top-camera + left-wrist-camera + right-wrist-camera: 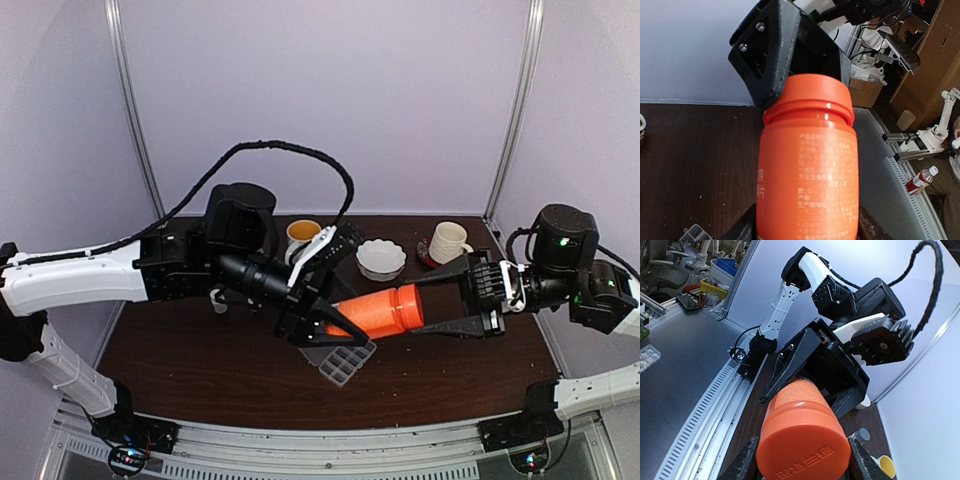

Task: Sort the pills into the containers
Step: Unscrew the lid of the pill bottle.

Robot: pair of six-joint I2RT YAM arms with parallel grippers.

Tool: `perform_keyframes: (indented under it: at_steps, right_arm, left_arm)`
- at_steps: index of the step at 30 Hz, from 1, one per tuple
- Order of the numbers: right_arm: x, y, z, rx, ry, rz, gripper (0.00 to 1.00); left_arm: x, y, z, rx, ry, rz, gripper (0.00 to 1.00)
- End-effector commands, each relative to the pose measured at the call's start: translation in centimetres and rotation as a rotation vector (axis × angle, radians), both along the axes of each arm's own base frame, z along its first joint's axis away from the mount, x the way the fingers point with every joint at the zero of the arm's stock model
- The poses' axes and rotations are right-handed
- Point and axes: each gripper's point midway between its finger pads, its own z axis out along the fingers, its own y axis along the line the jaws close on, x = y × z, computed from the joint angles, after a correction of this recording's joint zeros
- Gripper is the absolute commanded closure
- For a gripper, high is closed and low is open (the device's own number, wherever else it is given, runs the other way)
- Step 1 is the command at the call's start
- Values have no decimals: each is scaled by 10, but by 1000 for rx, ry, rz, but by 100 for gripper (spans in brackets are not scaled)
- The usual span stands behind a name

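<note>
An orange bottle (380, 312) hangs on its side above the table, held from both ends. My left gripper (328, 322) is shut on its body (807, 180), one finger on each side of the label. My right gripper (424, 304) is shut on the orange cap (802, 447); its fingers (742, 465) press the cap's sides. Just below the bottle, the clear pill box with its containers (343, 361) lies flat on the table; one corner (694, 233) shows in the left wrist view. No pills can be made out.
At the back of the dark wooden table (200, 370) stand a yellow-lined cup (302, 235), a white bowl (381, 258) and a white mug (448, 242). A small white object (218, 298) lies under the left arm. Frame posts rise at the rear corners.
</note>
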Motion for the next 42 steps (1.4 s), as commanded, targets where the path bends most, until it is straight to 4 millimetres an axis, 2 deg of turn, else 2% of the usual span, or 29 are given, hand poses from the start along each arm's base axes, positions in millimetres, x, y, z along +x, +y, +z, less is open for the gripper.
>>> perform_keyframes:
  at_steps: [1, 4, 9, 15, 20, 30, 36, 42]
  right_arm:
    - [-5, -10, -18, -75, -299, 44, 99]
    - [-4, -9, -20, -84, -395, 31, 100]
    - [-2, -10, -36, -160, -600, 49, 100]
    - [3, -11, -46, -203, -752, 35, 100]
    - [13, -15, -59, -305, -899, 13, 100]
    - [29, -20, -68, -433, -1223, -3, 100]
    - [28, -21, -67, -438, -1305, 21, 100]
    - [11, -18, -65, -350, -1176, 59, 100]
  left_arm:
    - [-22, 9, 49, -146, -3, -126, 72]
    - [-23, 10, 48, -141, 5, -131, 72]
    - [-26, 8, 44, -117, 33, -164, 72]
    - [-32, 9, 41, -101, 57, -204, 72]
    - [-37, 10, 39, -86, 78, -237, 72]
    - [-47, 17, 41, -58, 127, -318, 72]
    - [-50, 24, 48, -64, 129, -341, 72]
    - [-45, 28, 50, -76, 68, -296, 72]
